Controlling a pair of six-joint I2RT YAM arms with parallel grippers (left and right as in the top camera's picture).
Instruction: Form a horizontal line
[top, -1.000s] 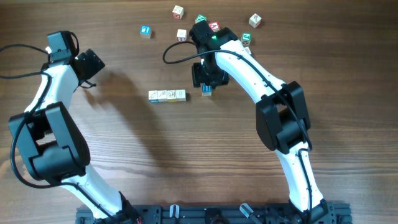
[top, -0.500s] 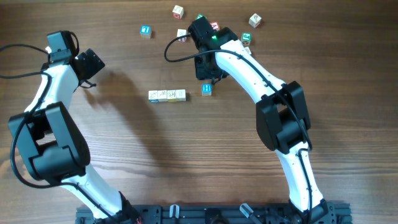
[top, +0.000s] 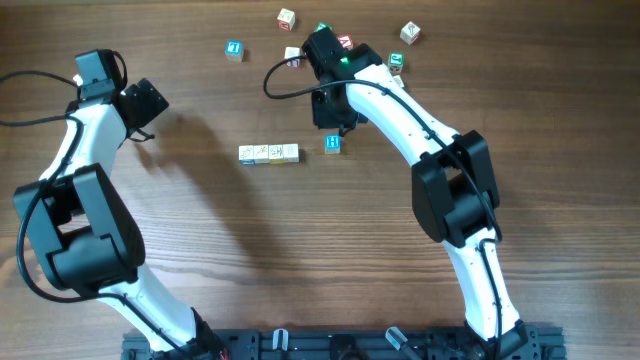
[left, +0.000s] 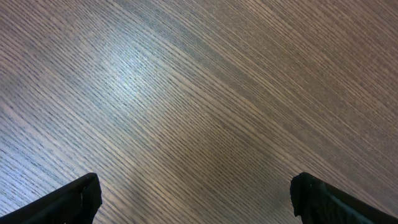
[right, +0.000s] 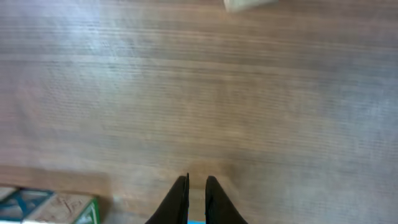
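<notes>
A row of four pale letter cubes (top: 268, 153) lies left to right in the middle of the table, the cubes touching. One blue-printed cube (top: 332, 144) sits just right of the row, apart from it by a small gap. My right gripper (top: 337, 122) hovers just behind that cube. In the right wrist view the right gripper (right: 197, 180) has its fingers nearly together with nothing between them, and a sliver of blue shows below them. My left gripper (top: 146, 128) stands at the far left. Seen from the left wrist, the left gripper (left: 199, 202) is wide open over bare wood.
Loose cubes lie scattered at the back: a blue one (top: 233, 49), a pale one (top: 287, 17), one by the cable (top: 292, 55), a red one (top: 345, 42), a green one (top: 396, 62) and another (top: 409, 34). A teal-and-green printed cube (right: 37, 208) shows bottom left.
My right gripper has drawn back from over the blue cube, leaving it on the table, and its fingers have closed. The left arm has not moved.
</notes>
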